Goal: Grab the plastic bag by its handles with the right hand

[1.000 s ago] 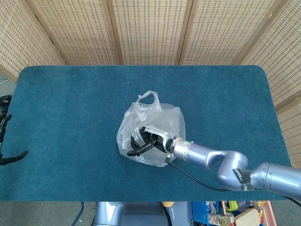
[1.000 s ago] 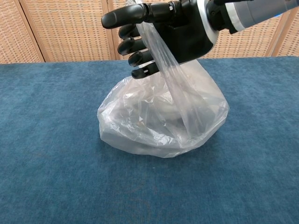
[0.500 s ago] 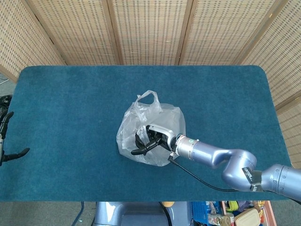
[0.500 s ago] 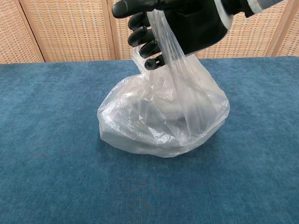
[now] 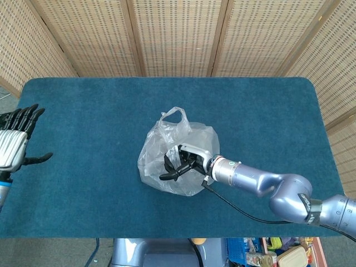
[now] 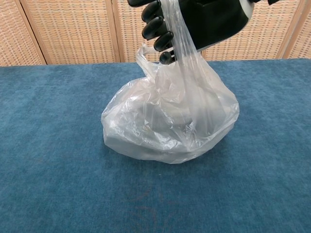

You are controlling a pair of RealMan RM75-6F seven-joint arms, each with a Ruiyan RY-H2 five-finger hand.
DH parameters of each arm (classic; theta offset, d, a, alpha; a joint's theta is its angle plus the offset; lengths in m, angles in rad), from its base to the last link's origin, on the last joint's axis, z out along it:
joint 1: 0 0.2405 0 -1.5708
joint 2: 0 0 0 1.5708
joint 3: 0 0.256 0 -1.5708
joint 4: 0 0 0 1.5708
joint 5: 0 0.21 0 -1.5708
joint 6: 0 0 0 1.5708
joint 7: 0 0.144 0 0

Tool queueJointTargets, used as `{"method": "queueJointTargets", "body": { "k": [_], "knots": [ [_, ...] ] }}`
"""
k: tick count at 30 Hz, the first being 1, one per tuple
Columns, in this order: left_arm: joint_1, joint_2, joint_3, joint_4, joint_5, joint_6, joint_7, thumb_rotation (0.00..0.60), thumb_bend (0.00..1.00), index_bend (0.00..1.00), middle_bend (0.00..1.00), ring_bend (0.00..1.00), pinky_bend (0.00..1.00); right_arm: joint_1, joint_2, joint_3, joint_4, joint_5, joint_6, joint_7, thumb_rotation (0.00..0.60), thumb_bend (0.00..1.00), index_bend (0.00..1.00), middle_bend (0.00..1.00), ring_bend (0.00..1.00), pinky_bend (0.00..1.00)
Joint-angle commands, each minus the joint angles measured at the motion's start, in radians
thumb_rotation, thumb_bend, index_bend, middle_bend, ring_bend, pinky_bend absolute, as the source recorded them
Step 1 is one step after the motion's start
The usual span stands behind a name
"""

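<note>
A clear plastic bag (image 5: 167, 150) sits bulging on the blue table (image 5: 83, 111), near the middle. My right hand (image 5: 179, 163) hovers over the bag's near side. In the chest view the right hand (image 6: 199, 22) is at the top edge, and one bag handle (image 6: 182, 53) runs taut from its grip down to the bag (image 6: 165, 126). The other handle (image 5: 177, 114) stands free as a loop on the far side, also seen as a loose handle (image 6: 146, 58) left of the fingers. My left hand (image 5: 16, 142) hangs at the table's left edge, fingers spread, holding nothing.
Woven screens (image 5: 178, 33) close off the back of the table. A black cable (image 5: 233, 208) trails along my right forearm across the near table edge. Boxes and clutter (image 5: 278, 253) lie on the floor below the front edge.
My right hand has risen, drawing the held handle upward and taut. My left hand has lifted further into view at the left edge, fingers spread.
</note>
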Motion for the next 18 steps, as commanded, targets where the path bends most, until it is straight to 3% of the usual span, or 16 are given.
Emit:
{"method": "queueJointTargets", "body": {
  "k": [1, 5, 9, 13, 18],
  "knots": [
    [-0.099, -0.037, -0.026, 0.094, 0.062, -0.075, -0.025, 0.600, 0.10, 0.00, 0.00, 0.00, 0.00, -0.024, -0.008, 0.039, 0.016, 0.048, -0.037, -0.057, 0.600, 0.00, 0.73, 0.74, 0.71, 0.58],
    [-0.191, -0.096, -0.029, 0.208, 0.137, -0.122, -0.092, 0.600, 0.15, 0.00, 0.00, 0.00, 0.00, -0.041, -0.010, 0.073, 0.028, 0.093, -0.071, -0.116, 0.600, 0.00, 0.73, 0.74, 0.71, 0.58],
    [-0.285, -0.192, -0.028, 0.371, 0.197, -0.143, -0.176, 0.600, 0.28, 0.00, 0.00, 0.00, 0.00, -0.051, -0.015, 0.099, 0.054, 0.146, -0.107, -0.181, 0.600, 0.00, 0.73, 0.74, 0.71, 0.58],
    [-0.365, -0.267, -0.014, 0.493, 0.237, -0.174, -0.209, 0.600, 0.28, 0.00, 0.00, 0.00, 0.00, -0.060, -0.027, 0.121, 0.084, 0.199, -0.139, -0.239, 0.600, 0.00, 0.73, 0.74, 0.71, 0.58],
    [-0.470, -0.416, 0.012, 0.701, 0.334, -0.120, -0.219, 0.600, 0.28, 0.01, 0.00, 0.00, 0.00, -0.077, -0.039, 0.149, 0.126, 0.261, -0.179, -0.310, 0.600, 0.00, 0.73, 0.74, 0.71, 0.58]
  ]
}}
